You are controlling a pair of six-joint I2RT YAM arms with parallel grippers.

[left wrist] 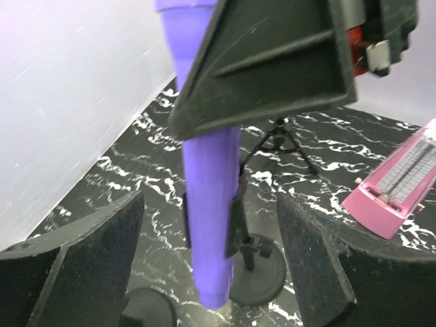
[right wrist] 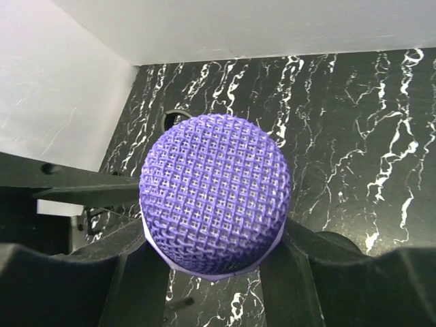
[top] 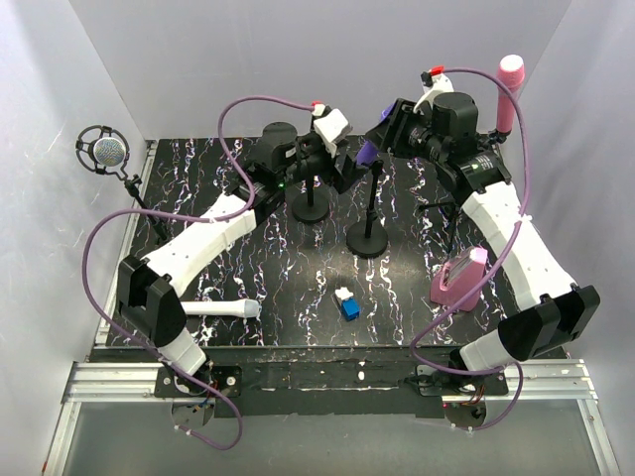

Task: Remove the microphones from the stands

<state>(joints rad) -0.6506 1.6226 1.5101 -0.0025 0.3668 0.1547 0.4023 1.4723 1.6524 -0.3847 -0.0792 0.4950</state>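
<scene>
Roughly mid-desk, the purple microphone (top: 366, 154) stands upright in its stand (top: 369, 238), the clip gripping both sides of the lower handle in the left wrist view. The right pincer (right wrist: 214, 253) has closed just under the mesh head, one finger pressed against each side, so it has hold of the microphone. The left pincer (left wrist: 210, 228) is wide open around the lower handle, its padded fingers (left wrist: 95, 259) well clear on either side and touching nothing. A second stand (top: 311, 205) is just left of the first. A pink case (top: 458, 279) lies on the desk (top: 397, 297) near the right arm, and a white microphone (top: 223, 309) lies beside the left arm.
</scene>
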